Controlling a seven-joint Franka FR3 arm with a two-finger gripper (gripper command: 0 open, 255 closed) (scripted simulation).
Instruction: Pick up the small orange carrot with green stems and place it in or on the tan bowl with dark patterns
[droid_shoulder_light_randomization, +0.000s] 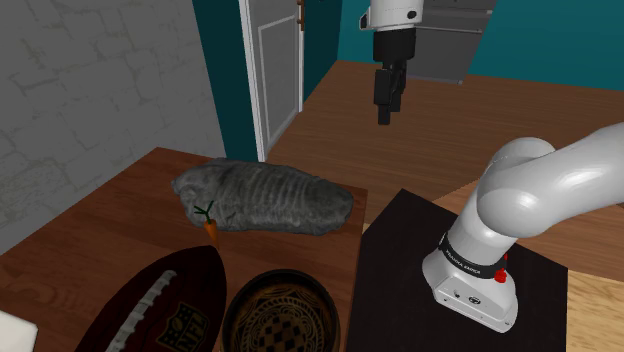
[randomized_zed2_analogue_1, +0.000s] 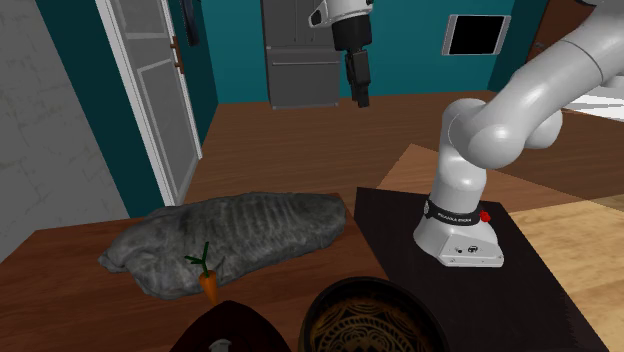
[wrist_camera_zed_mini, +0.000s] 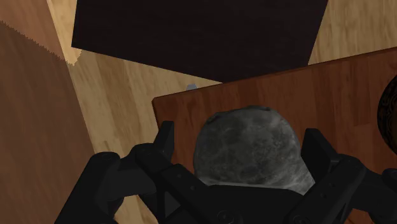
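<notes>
Gripper (droid_shoulder_light_randomization: 384, 112) hangs high, spread wide, empty: approach step. Next it drops onto carrot (droid_shoulder_light_randomization: 211, 229), seemingly touching grey lump (droid_shoulder_light_randomization: 268, 197) along far edge of desk (droid_shoulder_light_randomization: 110, 215).

A brown wooden table (droid_shoulder_light_randomization: 110, 215) fills the shoulder view's lower left — a grey ridged lump (droid_shoulder_light_randomization: 265, 197) at centre, an orange carrot (droid_shoulder_light_randomization: 211, 229) just below it, a football (droid_shoulder_light_randomization: 165, 300) and patterned bowl (droid_shoulder_light_randomization: 285, 275) at the bottom edge

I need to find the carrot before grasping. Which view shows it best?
The second exterior view: the carrot lies whole, stems and all, before the grey rock. The shoulder view shows it too, smaller.
</notes>
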